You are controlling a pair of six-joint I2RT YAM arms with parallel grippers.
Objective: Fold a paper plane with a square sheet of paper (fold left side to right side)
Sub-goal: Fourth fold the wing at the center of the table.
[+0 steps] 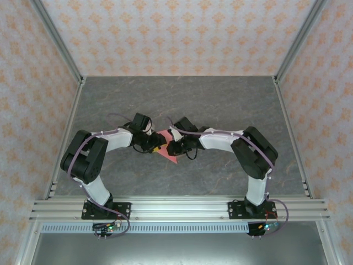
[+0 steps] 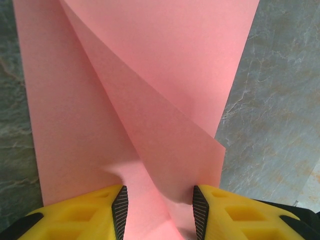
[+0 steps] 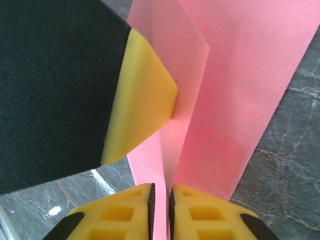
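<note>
The square sheet of paper (image 1: 170, 156) is salmon pink and lies partly folded at the table's middle, between both grippers. In the left wrist view the paper (image 2: 150, 75) shows a diagonal flap lifting off the lower layer. My left gripper (image 2: 160, 210) stands open astride it, the paper lying between its yellow fingers (image 2: 75, 220). In the right wrist view the paper (image 3: 240, 75) rises in a creased ridge. My right gripper (image 3: 161, 210) has its jaws barely parted around that ridge. The left gripper's yellow finger (image 3: 145, 100) touches the ridge's side. From above, the left gripper (image 1: 156, 147) and right gripper (image 1: 174, 148) nearly meet.
The grey marble-patterned table (image 1: 182, 99) is walled by patterned panels with metal posts (image 1: 58, 44) at the back corners. An aluminium rail (image 1: 176, 208) carrying both arm bases runs along the near edge.
</note>
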